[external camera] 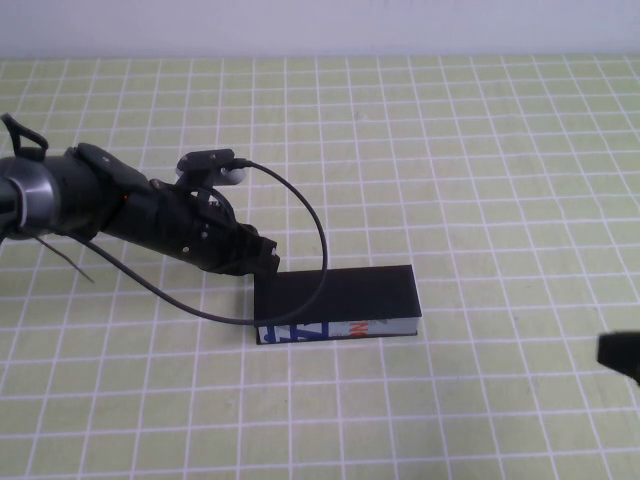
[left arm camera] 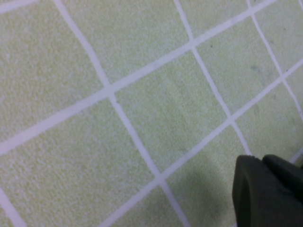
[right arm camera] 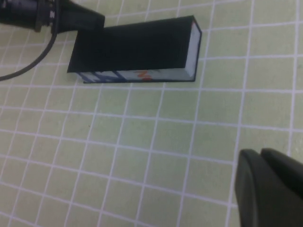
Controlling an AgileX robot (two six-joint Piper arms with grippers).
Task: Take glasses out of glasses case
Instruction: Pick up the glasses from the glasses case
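Note:
The glasses case (external camera: pixel 335 296) lies in the middle of the mat with its black lid down flat and its white printed side toward me. It also shows in the right wrist view (right arm camera: pixel 137 49). The glasses are hidden. My left gripper (external camera: pixel 263 254) is shut and empty, its tip low at the case's back left corner. The left wrist view shows its fingers (left arm camera: pixel 255 189) pressed together over bare mat. My right gripper (external camera: pixel 620 356) is shut and empty at the right edge, well clear of the case; its fingers (right arm camera: pixel 258 184) are closed together.
A black cable (external camera: pixel 318 225) from the left wrist loops over the case's lid. The green checked mat (external camera: pixel 480 180) covers the table, with a pale wall edge along the far side.

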